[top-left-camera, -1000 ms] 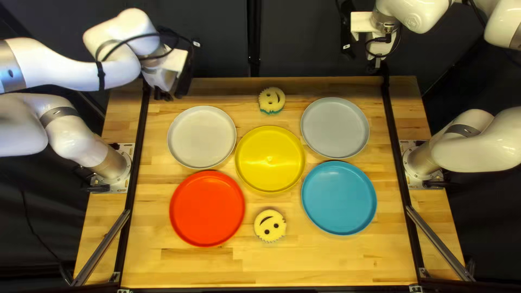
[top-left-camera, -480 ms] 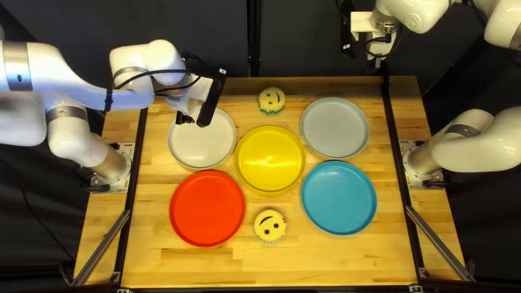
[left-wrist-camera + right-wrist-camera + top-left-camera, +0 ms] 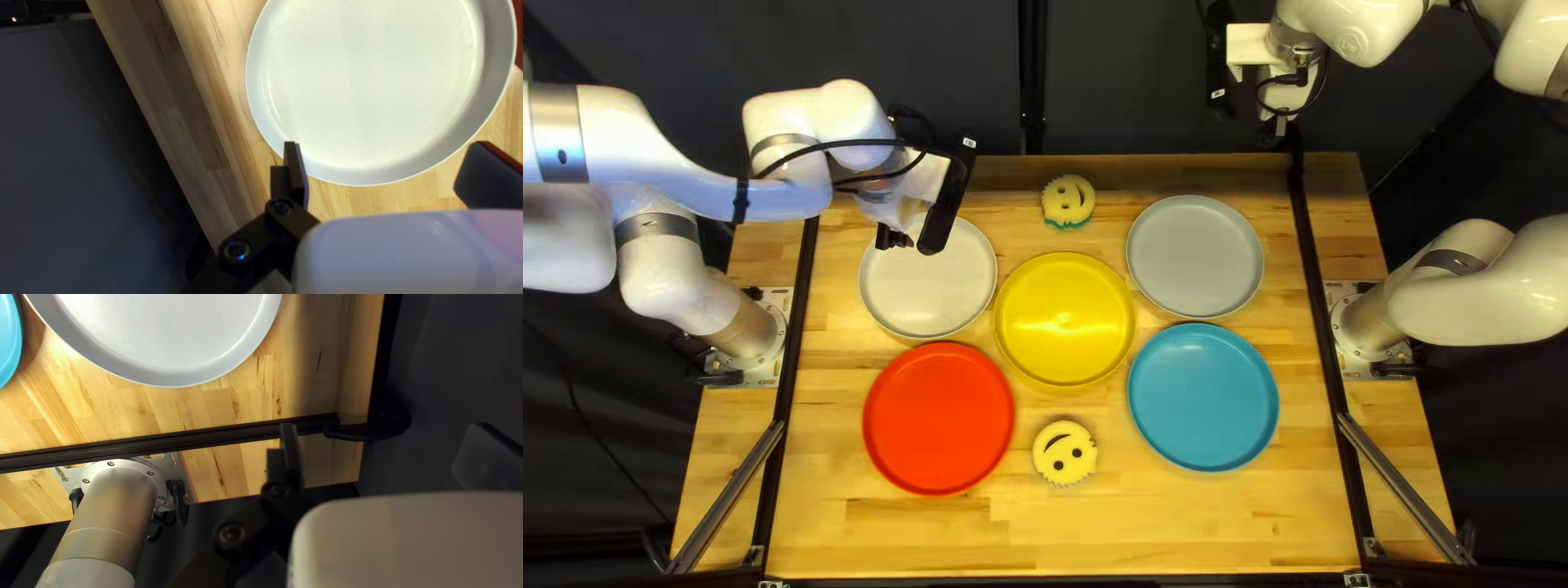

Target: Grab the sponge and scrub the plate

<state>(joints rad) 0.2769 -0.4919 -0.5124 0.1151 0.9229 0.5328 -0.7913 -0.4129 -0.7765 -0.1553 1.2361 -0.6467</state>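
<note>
On the desk (image 3: 1198, 528), have yet to lift sponge (image 3: 1064, 453) at six o'clock from yellow plate (image 3: 1064, 318), or scrub, with left claw (image 3: 384, 152) and right claw (image 3: 384, 435) spread.

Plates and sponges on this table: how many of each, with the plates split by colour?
Red plate: 1
Yellow plate: 1
Blue plate: 1
Grey plate: 1
Off-white plate: 1
Smiley-face sponges: 2
Total: 7
</note>
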